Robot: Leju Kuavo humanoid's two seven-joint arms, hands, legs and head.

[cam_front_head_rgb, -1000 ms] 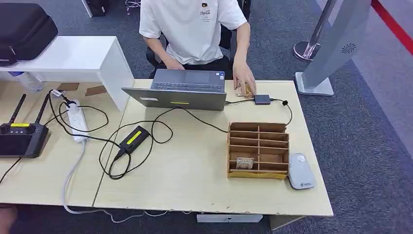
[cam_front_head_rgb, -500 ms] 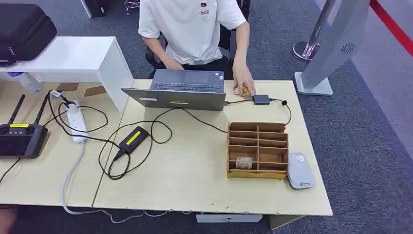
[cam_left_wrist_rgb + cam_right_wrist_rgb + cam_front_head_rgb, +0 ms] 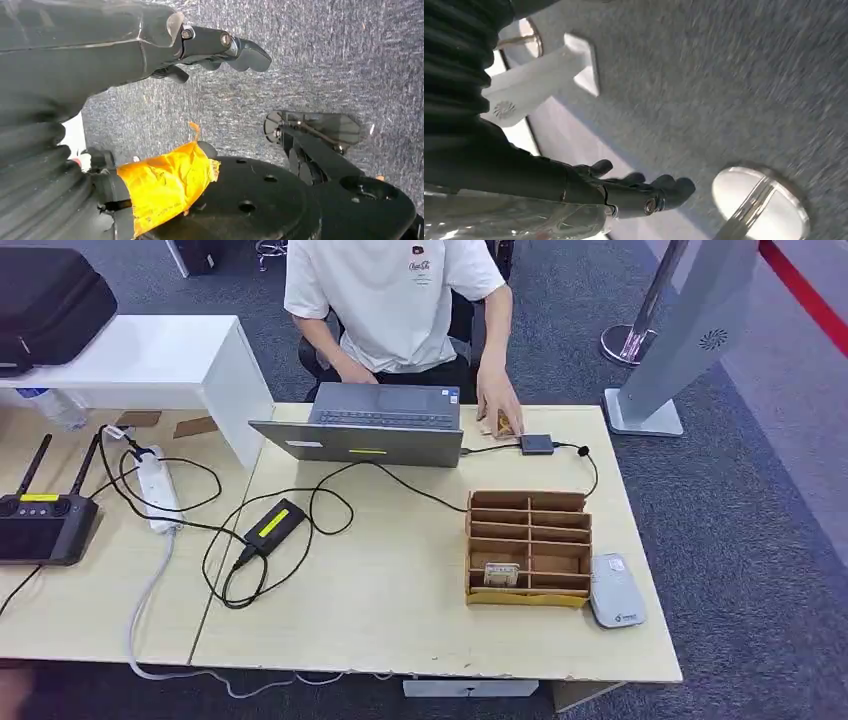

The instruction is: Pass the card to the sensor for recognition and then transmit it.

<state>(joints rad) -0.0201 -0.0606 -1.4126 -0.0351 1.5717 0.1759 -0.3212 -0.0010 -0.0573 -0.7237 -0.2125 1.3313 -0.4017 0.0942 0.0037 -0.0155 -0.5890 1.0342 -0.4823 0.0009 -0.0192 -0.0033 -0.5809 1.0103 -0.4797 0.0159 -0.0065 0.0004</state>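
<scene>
- One card (image 3: 501,574) stands in the cardboard organiser (image 3: 529,547), beside the grey sensor (image 3: 616,591).
- Left hand (image 3: 220,50) and right hand (image 3: 634,190) hang empty, fingers loosely extended, over carpet, well apart from it.

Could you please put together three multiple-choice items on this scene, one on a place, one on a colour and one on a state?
1. Where does the grey sensor lie?
A. right of the cardboard organizer
B. on the laptop
C. on the floor

2. What colour is the label on the power adapter?
A. red
B. yellow
C. blue

3. How is the right hand?
A. holding a card
B. gripping a cable
C. holding nothing, fingers apart

Key: 1 A, it rests on the table beside the box; 2 B, a yellow strip shows; 3 C, carpet and a metal post base lie beyond it.
</scene>
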